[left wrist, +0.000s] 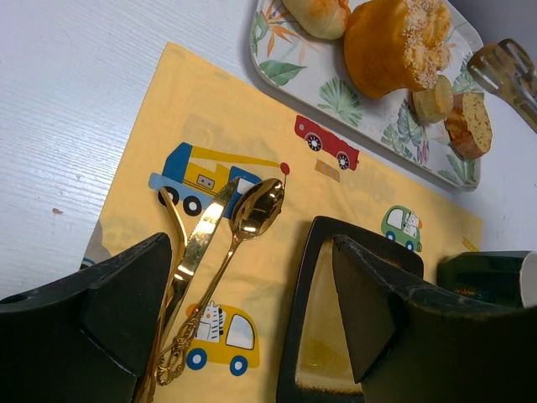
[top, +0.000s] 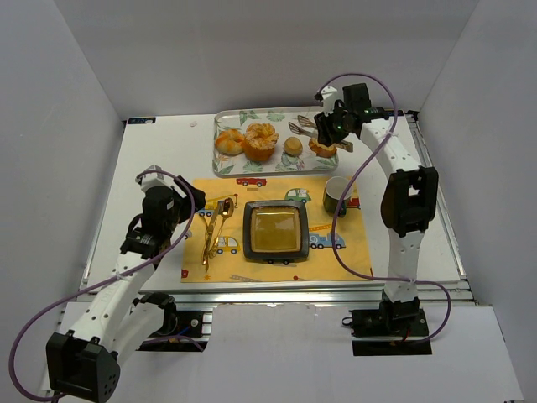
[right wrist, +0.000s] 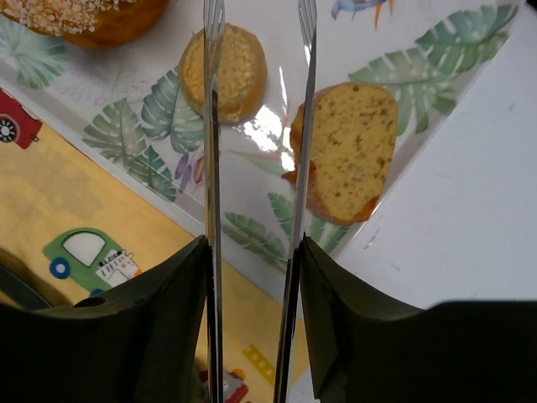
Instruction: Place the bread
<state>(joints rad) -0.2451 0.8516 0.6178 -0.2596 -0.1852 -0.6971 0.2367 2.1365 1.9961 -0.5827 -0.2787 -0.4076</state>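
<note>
a leaf-printed rectangular tray [top: 273, 116] sits at the far edge of the white worktop [top: 159, 151]; on it lie a seeded slice of bread [right wrist: 348, 151] at the right end, a small round bread piece [right wrist: 239, 71] just beside it, and a large sugared bun [top: 261, 141] further left; the right gripper [right wrist: 254, 252] is clamped on thin metal tongs [right wrist: 210, 168], whose arms stand apart over the gap between the small round piece and the slice; the left gripper [left wrist: 252, 252] hangs with fingers wide apart over the left part of the yellow vehicle-print placemat [top: 352, 252], above gold cutlery [top: 214, 231] and beside the black square plate [top: 247, 231]; a dark green mug [top: 336, 195] stands near the placemat's far right corner
</note>
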